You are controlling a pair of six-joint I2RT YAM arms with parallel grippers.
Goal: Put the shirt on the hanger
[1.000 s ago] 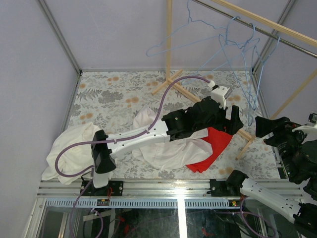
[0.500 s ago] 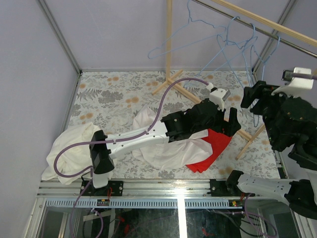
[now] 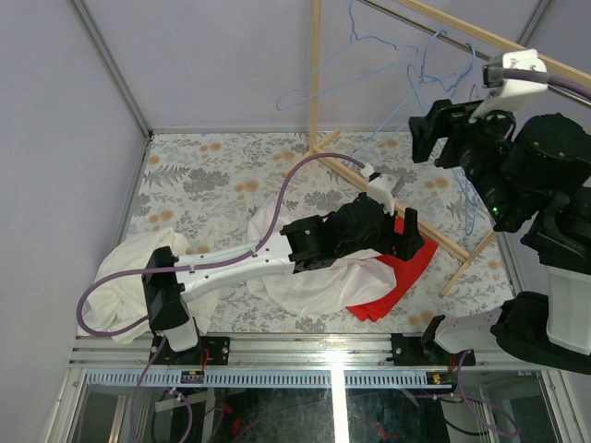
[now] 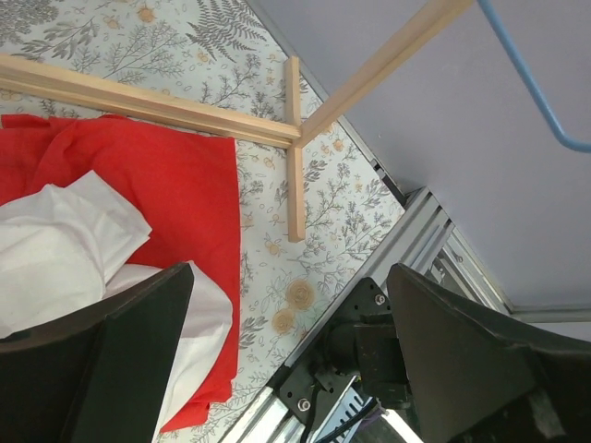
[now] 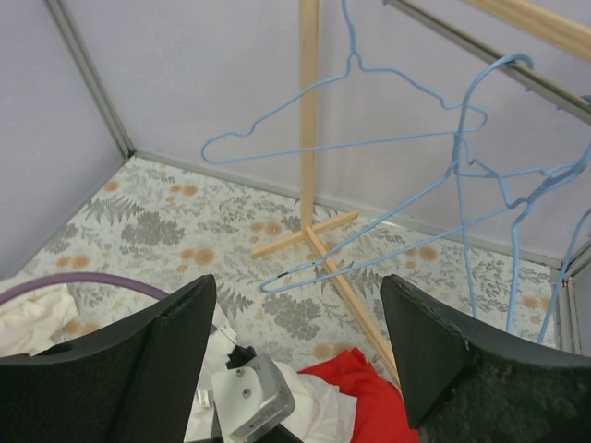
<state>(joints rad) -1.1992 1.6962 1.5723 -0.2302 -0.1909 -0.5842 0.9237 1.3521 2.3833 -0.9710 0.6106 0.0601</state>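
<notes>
Floral-print tabletop, large white thin shirt mid-frame against red cloth, left gripper above it, right gripper upper right by blue wire hanger, both jaws wide, empty

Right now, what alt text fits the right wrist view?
Blue wire hangers hang near a wooden rack above a floral table, seen between the open jaws of the right gripper. Below lie a red cloth and the white shirt.

red cloth spread on floral table cover, edge against wooden rack foot | creamy off-white garment heaped by left wall
</notes>
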